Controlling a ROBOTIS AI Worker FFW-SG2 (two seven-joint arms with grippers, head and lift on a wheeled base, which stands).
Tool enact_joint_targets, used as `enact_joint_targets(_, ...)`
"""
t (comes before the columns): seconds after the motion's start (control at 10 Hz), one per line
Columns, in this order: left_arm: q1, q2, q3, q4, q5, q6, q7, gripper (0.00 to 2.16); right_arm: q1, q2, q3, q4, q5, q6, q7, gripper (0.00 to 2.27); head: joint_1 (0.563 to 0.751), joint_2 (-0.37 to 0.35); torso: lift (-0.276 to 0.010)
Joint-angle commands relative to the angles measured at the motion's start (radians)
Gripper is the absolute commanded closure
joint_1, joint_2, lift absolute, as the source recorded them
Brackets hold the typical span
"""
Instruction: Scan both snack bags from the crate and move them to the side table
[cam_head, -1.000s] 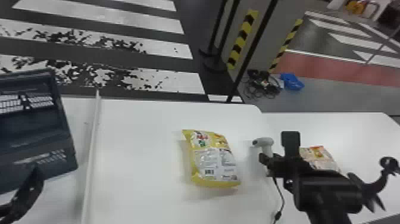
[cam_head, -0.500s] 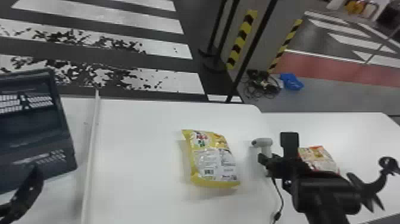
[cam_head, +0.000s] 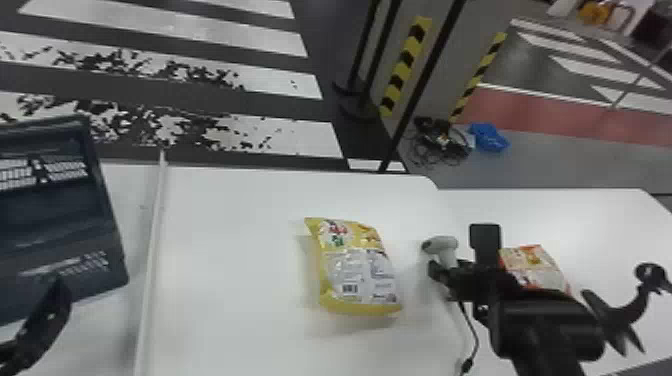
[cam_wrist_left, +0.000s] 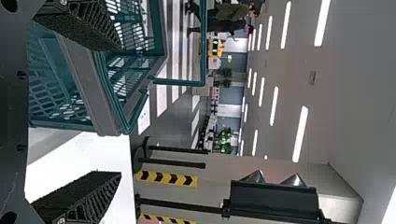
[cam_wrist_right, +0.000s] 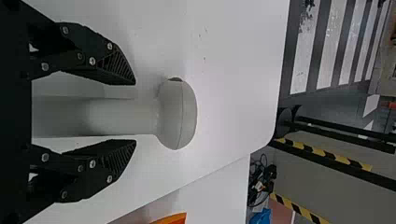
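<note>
Snack bags (cam_head: 357, 270) number two, with left tool (cam_head: 47, 315) open and right tool (cam_head: 444, 281) open around one scanner (cam_head: 443, 244), apparently ungripped.

Ceiling strip lights (cam_wrist_left: 300, 134) glare white; a faint shadow edges the yellow snack bag (cam_head: 357, 270) on the bright table (cam_head: 230, 280)

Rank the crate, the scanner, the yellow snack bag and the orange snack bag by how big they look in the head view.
1. Crate, though cut off by the view's edge
2. Yellow snack bag
3. Orange snack bag, judged by its visible part
4. Scanner, partly hidden
</note>
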Motion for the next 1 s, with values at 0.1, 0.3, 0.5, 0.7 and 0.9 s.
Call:
enact_joint_targets(0.1, 0.000, 0.000, 0.000, 0.002, 0.000, 0.000, 0.000, 0.04, 0.031, 0.004, -0.016, -0.059, -0.005, 0.012, -0.014, 0.03, 0.695, -0.348, -0.099)
enact_joint_targets(0.3, 0.000, 0.000, 0.000, 0.003, 0.000, 0.000, 0.000, 0.04, 0.105, 0.022, -0.072, -0.211, -0.032, 0.074, -0.017, 0.04, 0.695, -0.350, -0.099)
enact_joint_targets(0.5, 0.000, -0.002, 0.000, 0.003, 0.000, 0.000, 0.000, 0.04, 0.194, 0.036, -0.128, -0.383, -0.135, 0.169, 0.016, 0.04, 0.695, -0.350, -0.099)
enact_joint_targets(0.7, -0.003, -0.002, 0.000, 0.005, 0.002, 0.000, 0.000, 0.04, 0.257, 0.077, -0.153, -0.510, -0.218, 0.221, 0.095, 0.04, 0.695, -0.340, -0.099)
enact_joint_targets(0.9, -0.003, 0.000, 0.000, 0.005, 0.002, 0.000, 0.001, 0.04, 0.255, 0.085, -0.168, -0.531, -0.331, 0.316, 0.179, 0.04, 0.695, -0.278, -0.099)
